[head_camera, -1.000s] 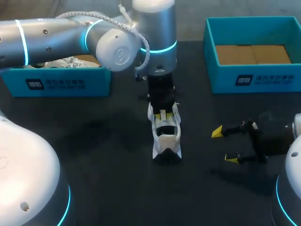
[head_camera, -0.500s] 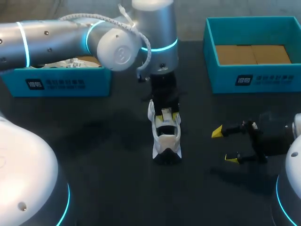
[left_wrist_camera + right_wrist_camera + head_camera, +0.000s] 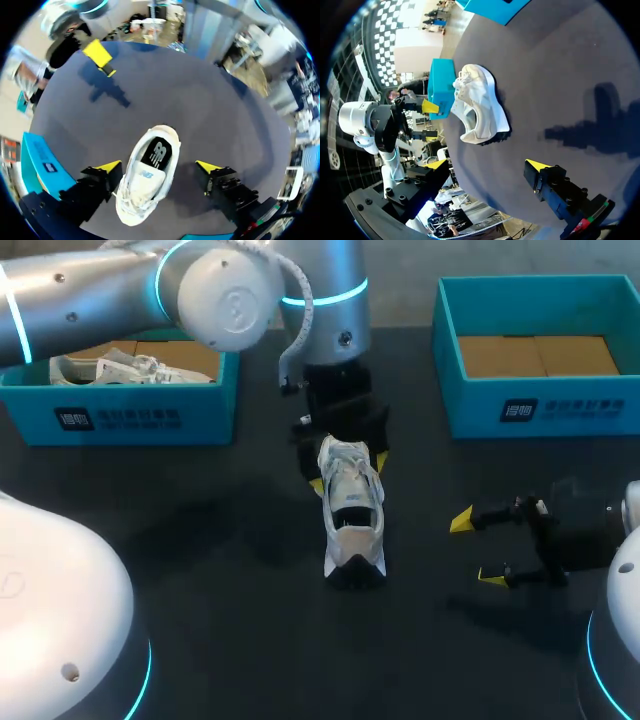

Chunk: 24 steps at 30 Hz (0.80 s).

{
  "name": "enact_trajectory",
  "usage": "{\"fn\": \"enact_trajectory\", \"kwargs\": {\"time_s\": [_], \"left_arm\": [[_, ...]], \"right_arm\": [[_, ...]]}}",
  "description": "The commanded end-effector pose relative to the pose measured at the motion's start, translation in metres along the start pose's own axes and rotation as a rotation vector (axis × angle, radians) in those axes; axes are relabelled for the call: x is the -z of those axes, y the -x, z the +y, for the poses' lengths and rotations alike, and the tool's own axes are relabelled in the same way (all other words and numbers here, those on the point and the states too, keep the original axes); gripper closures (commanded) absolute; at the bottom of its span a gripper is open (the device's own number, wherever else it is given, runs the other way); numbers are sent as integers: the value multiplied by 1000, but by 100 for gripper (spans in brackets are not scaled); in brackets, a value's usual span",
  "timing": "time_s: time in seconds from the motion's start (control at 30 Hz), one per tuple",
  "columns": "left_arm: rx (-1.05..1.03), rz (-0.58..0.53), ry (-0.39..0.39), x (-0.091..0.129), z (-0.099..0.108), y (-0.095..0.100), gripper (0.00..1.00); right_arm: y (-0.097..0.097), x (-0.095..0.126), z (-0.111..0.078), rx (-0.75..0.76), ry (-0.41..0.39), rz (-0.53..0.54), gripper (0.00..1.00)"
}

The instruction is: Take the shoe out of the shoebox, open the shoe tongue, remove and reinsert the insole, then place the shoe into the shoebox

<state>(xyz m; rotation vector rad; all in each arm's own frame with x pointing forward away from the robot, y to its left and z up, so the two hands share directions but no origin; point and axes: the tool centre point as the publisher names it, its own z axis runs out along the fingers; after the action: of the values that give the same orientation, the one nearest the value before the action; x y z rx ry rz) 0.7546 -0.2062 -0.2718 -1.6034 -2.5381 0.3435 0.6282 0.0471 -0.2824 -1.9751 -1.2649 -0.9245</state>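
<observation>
Left wrist view: left claw released, straddling shoe on tabletop. Likely tongue-opening step; tongue just let go. Right claw released, well right of shoe.

It was a robotics lab by the look of it: a dark table with the left arm and the right arm at it, silver and white with glowing cyan rings, plus a left shoebox and right shoebox, both teal, and a white shoe.
</observation>
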Motion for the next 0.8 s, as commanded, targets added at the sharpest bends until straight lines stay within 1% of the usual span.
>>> {"fn": "enact_trajectory", "kwargs": {"time_s": [0.03, 0.5, 0.53, 0.57, 0.6, 0.67, 0.77, 0.8], "left_arm": [[-41, -10, 101, 4, -11, -15, 0], [-41, -10, 101, 4, -11, -15, 0], [3, -8, 99, 3, -16, -13, 0], [71, -34, 107, 2, -21, -13, 0], [166, -34, 86, 3, -25, -11, 0], [283, -24, 73, 4, -31, -13, 0], [519, -10, 104, 1, -38, -15, 0], [607, -1, 99, 0, -39, -15, 0]], "right_arm": [[-1, 1, -2, 0, 2, -2, 0], [-1, 1, -2, 0, 2, -2, 0], [-1, 1, -2, 0, 2, -2, 0], [-1, 1, -2, 0, 2, -2, 0], [-1, 1, -2, 0, 2, -2, 0], [-1, 1, -2, 0, 2, -2, 0], [-1, 1, -2, 0, 2, -2, 0], [-1, 1, -2, 0, 2, -2, 0]]}}
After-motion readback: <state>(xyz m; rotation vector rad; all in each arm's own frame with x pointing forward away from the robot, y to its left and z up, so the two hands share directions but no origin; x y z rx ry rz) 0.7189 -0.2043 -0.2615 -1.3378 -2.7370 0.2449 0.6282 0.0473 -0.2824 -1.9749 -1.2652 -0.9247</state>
